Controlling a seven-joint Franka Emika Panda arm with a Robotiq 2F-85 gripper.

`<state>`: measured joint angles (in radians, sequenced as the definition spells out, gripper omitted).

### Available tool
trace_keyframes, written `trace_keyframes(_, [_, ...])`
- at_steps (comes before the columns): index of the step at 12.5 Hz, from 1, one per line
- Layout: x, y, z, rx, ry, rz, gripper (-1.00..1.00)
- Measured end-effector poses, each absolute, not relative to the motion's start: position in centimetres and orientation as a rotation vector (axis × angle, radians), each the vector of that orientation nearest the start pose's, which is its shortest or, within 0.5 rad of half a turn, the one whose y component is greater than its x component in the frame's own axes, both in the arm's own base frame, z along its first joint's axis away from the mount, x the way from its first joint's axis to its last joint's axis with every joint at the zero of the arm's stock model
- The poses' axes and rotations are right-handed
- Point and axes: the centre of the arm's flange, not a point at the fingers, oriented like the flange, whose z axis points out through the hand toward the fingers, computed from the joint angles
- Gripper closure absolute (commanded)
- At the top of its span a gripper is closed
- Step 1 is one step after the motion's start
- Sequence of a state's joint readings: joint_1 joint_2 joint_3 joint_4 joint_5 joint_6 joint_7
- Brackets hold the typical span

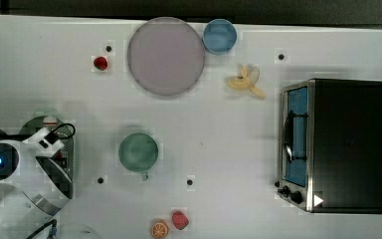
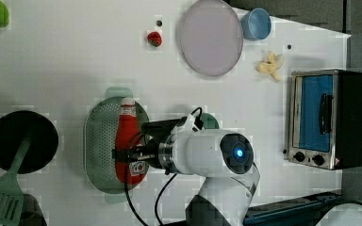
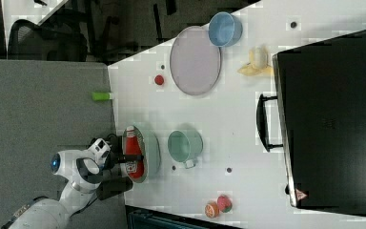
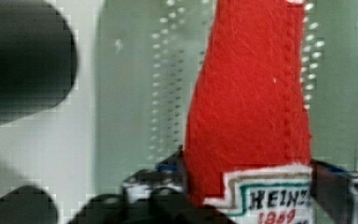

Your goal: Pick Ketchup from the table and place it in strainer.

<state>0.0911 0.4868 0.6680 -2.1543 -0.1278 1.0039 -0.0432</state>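
Ketchup (image 2: 127, 136) in strainer (image 2: 96, 141), claw (image 2: 128, 155) loosely astride it, grip unclear; green cup (image 3: 185, 145) nearby.

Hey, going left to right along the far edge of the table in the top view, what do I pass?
Small strawberry → large pale purple plate → blue cup → peeled banana → toaster oven, which sits lower in the picture than the rest.
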Motion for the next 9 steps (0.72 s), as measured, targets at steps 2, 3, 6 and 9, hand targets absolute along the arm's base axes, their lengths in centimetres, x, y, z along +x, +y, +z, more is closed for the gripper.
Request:
trace_keyframes(2, [41.6, 39.3, 22.0, -2.946, -0.063, 0.168, -1.0])
trace_keyframes(3, [41.7, 39.3, 22.3, -2.944, -0.046, 0.16, -1.0])
trace_keyframes(6, [42.6, 38.9, 26.5, -2.965, 0.02, 0.051, -1.0])
trace_keyframes(9, [44.3, 35.8, 34.1, -3.061, 0.146, -0.01, -1.0])
